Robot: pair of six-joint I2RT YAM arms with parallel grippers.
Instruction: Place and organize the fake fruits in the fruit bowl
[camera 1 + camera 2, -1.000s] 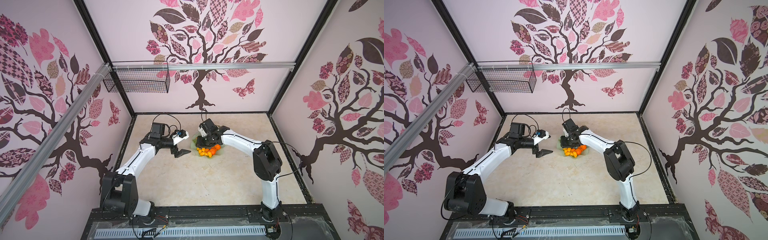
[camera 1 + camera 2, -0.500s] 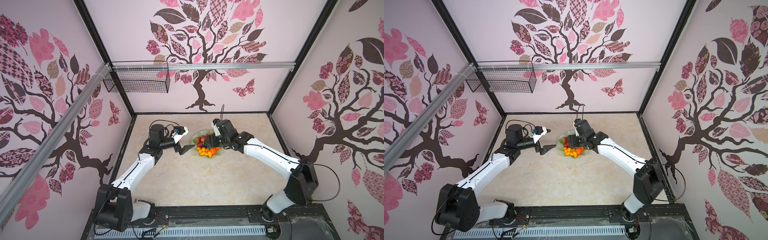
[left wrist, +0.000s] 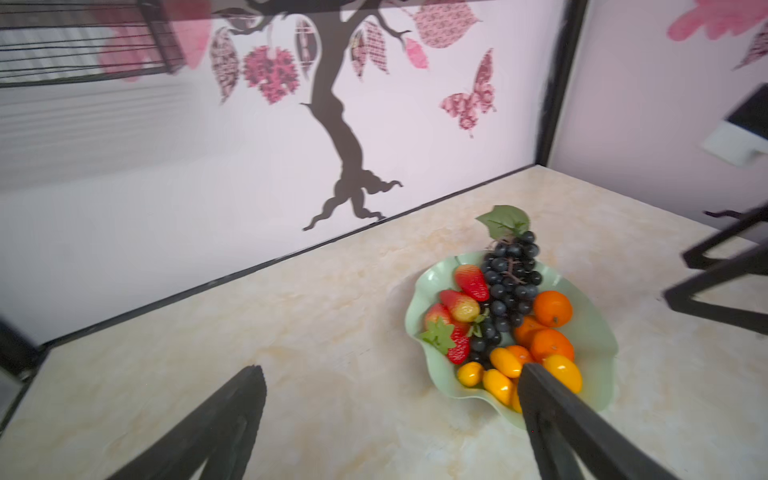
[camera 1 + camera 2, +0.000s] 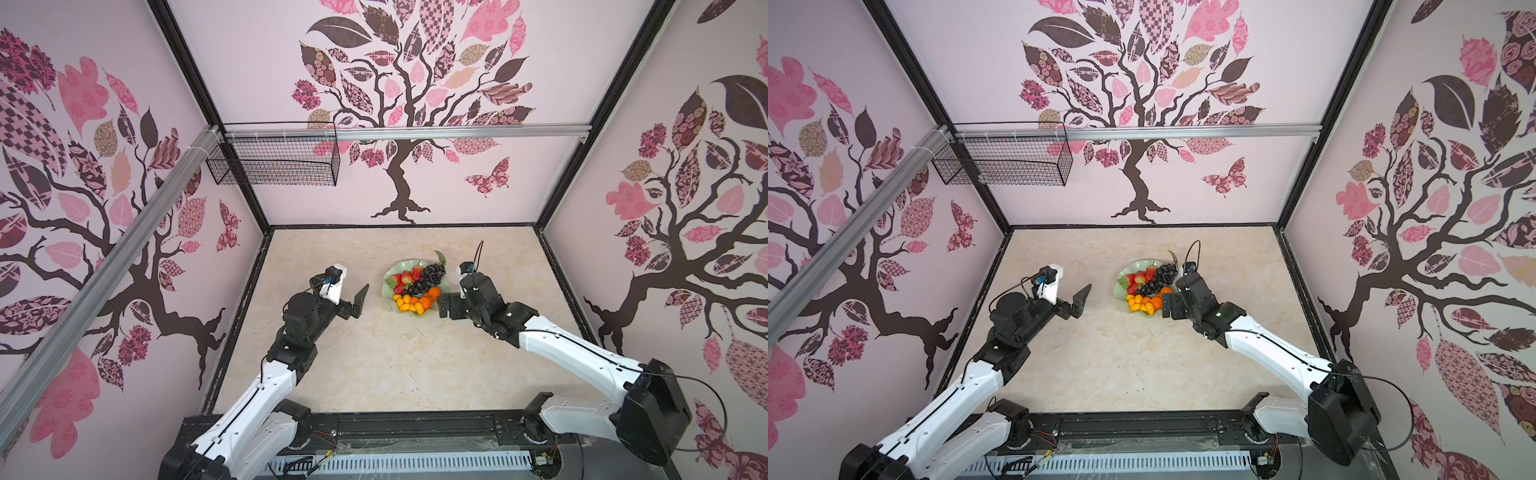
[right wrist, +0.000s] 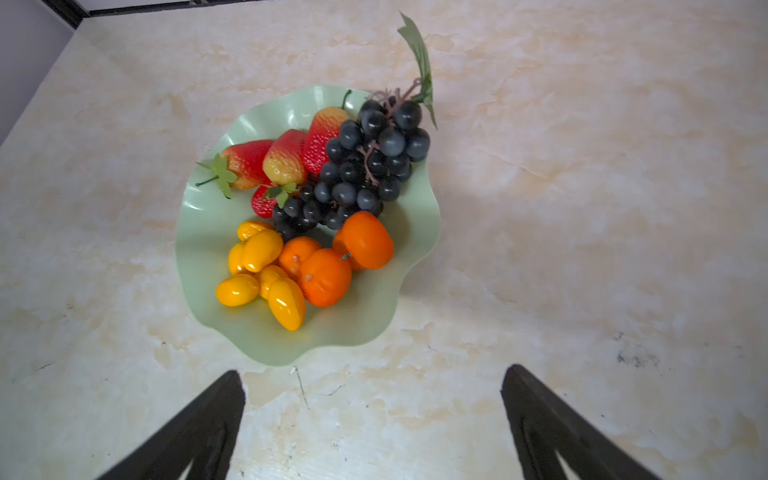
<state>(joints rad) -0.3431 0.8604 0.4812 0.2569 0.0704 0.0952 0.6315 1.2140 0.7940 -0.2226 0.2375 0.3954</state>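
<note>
Your left arm angled up from the near edge with its elbow bent. The left gripper (image 3: 390,372) hung over the table (image 4: 374,365) beside the fruit bowl (image 5: 208,232), jaws wide apart and empty. Your right arm reached in from the opposite side, and the right gripper (image 5: 373,373) was poised near the bowl's rim, jaws also spread wide, gripping nothing. The bowl sat mid-table holding strawberries (image 5: 286,158), the grape bunch (image 5: 365,166), tangerines (image 5: 365,241) and kumquats (image 5: 262,249), with the grape leaf hanging past the rim.
</note>
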